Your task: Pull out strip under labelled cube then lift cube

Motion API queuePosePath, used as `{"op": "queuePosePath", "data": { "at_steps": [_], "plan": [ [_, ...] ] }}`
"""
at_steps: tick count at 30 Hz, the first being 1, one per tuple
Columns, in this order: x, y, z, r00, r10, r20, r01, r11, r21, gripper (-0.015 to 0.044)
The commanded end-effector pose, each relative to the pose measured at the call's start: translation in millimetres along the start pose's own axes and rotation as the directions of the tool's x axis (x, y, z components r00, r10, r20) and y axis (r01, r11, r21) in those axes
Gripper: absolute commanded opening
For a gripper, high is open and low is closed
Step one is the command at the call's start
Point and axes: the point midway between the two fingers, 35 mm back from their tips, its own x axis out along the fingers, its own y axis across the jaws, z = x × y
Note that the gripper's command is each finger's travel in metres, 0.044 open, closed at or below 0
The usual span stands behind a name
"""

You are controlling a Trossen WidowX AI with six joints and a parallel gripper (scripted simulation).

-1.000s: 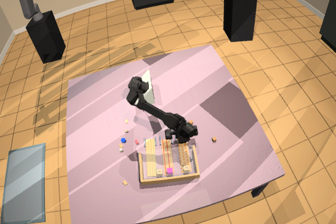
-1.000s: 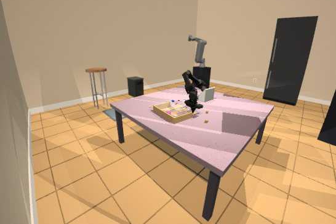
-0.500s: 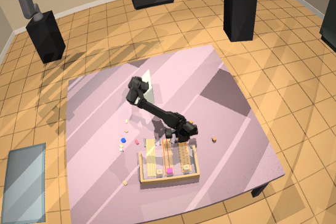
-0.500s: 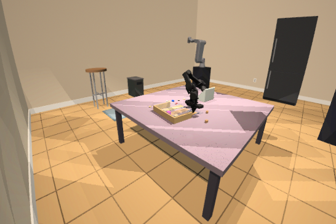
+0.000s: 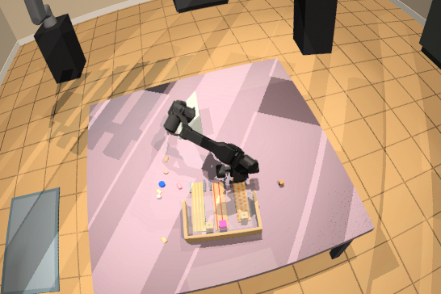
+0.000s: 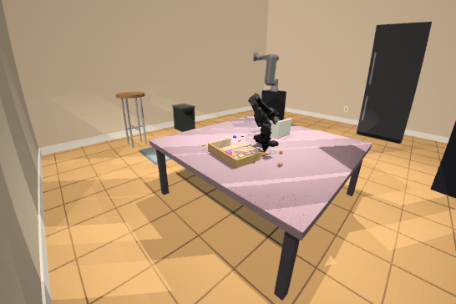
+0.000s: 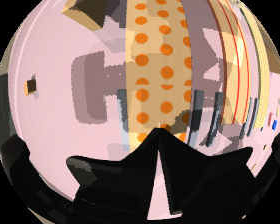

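A strip with orange dots (image 5: 241,199) (image 7: 166,72) lies at the right of the open-fronted wooden box (image 5: 221,238) (image 6: 225,158). A pale cube (image 5: 244,216) with a small mark rests on its far end; the mark is unreadable. A red-lined strip (image 5: 219,205) (image 7: 233,60) is in the middle, a magenta cube (image 5: 223,224) (image 6: 229,152) at its far end. A yellow striped strip (image 5: 198,207) (image 7: 261,65) is at the left, another pale cube (image 5: 209,226) beside its far end. My gripper (image 7: 158,132) (image 6: 264,151) is shut, its tips at the dotted strip's near end; no held thing shows.
Grey upright pieces (image 7: 196,117) (image 7: 216,117) flank the strips' near ends. An orange block (image 5: 281,183) (image 6: 280,164) (image 7: 30,86) lies right of the box. A blue ball (image 5: 161,184) (image 6: 235,137) and several small pieces lie to its left. A pale panel (image 5: 196,118) (image 6: 281,129) stands near the arm's base.
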Motion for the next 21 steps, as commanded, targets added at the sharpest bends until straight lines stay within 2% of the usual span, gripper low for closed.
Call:
{"op": "queuePosePath", "data": {
  "at_steps": [1, 21],
  "plan": [
    [6.2, -0.2, -13.1, 1.0, -0.001, -0.023, 0.001, 1.0, -0.005, 0.0],
    [6.5, -0.1, -43.4, 1.0, -0.001, -0.024, 0.001, 1.0, -0.006, 0.0]
  ]
}}
